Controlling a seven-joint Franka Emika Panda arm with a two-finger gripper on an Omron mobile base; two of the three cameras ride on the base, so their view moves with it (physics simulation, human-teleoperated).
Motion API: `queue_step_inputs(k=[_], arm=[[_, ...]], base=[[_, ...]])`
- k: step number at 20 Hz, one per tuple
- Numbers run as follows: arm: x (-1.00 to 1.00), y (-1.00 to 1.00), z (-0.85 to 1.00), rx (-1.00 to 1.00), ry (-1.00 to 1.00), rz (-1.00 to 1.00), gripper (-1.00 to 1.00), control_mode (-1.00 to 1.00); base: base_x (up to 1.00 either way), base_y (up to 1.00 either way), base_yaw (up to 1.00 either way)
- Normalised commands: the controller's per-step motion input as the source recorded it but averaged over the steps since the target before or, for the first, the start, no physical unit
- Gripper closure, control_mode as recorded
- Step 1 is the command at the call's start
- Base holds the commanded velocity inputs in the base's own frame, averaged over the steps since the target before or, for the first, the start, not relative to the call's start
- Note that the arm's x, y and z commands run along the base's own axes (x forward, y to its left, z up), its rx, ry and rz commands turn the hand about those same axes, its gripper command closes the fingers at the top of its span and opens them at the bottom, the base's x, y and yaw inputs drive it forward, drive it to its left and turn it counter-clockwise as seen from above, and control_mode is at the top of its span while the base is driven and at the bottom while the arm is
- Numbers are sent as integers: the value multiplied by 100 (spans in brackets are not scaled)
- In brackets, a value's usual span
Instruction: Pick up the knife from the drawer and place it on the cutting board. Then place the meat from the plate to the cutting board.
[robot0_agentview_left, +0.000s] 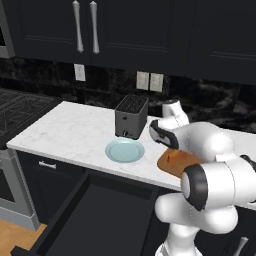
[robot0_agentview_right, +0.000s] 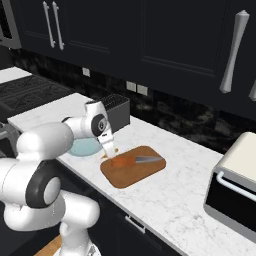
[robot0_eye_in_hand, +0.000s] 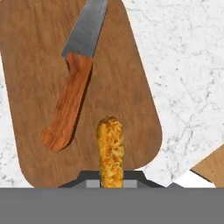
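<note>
Black cabinets line the wall above a white marbled tabletop, with silver bar handles on the doors: two in the left base view, and four in the right base view. From where I stand, one drawer is pulled wide open below the tabletop's front edge, its dark interior showing nothing I can make out. One stove sits off to the left, and one silver appliance stands at the far right end of the tabletop. One black toaster sits near the wall, two slots in its top.

Just in front of the toaster lies one pale blue plate, bare. To its right rests one brown cutting board, near the tabletop's front edge. One knife lies flat on the board, orange handle toward the arm and its blade pointing away.

The white arm reaches over the board's near end, and its tool hangs just above the wood. One piece of meat, a small orange-brown stick, is pinched in the tool, which is clenched on its lower end; the free end points out over the board, just beside the knife's handle. Whether the meat touches the board I cannot tell.
</note>
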Motion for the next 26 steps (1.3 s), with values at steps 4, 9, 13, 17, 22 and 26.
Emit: queue_step_inputs(k=[4,9,13,17,22,26], arm=[[0,-60,-6,2,4,-25,100,-100],[0,-26,-21,0,1,-16,100,-100],[0,0,-32,0,0,-6,100,-100],[0,0,-35,0,0,0,100,-100],[0,-10,-31,0,1,0,100,-100],[0,-6,-39,1,2,0,100,-100]], base=[[0,0,0],[0,0,0],[0,0,0],[0,0,0],[0,0,0],[0,0,0]])
